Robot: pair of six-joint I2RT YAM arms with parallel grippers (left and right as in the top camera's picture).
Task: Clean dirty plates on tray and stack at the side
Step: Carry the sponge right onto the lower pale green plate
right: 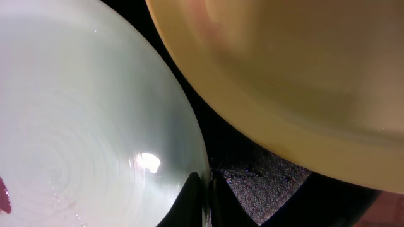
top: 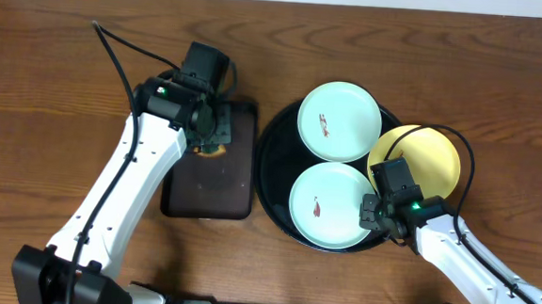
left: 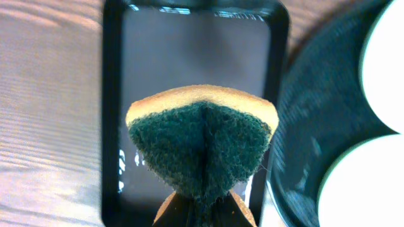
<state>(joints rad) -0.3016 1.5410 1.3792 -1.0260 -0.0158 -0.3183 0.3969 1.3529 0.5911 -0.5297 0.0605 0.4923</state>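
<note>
The round black tray holds two mint-blue plates, a far one and a near one, each with a red-brown smear. The pale yellow plate sits at the tray's right edge, and a small reddish smear shows on it. My right gripper is shut on the near mint plate's right rim; the right wrist view shows the fingers pinching that rim, with the yellow plate beside it. My left gripper is shut on a green-and-yellow sponge over the rectangular black tray.
The rectangular black tray lies just left of the round tray, almost touching it. The round tray and two plate edges show at the right of the left wrist view. Bare wooden table lies to the left and far side.
</note>
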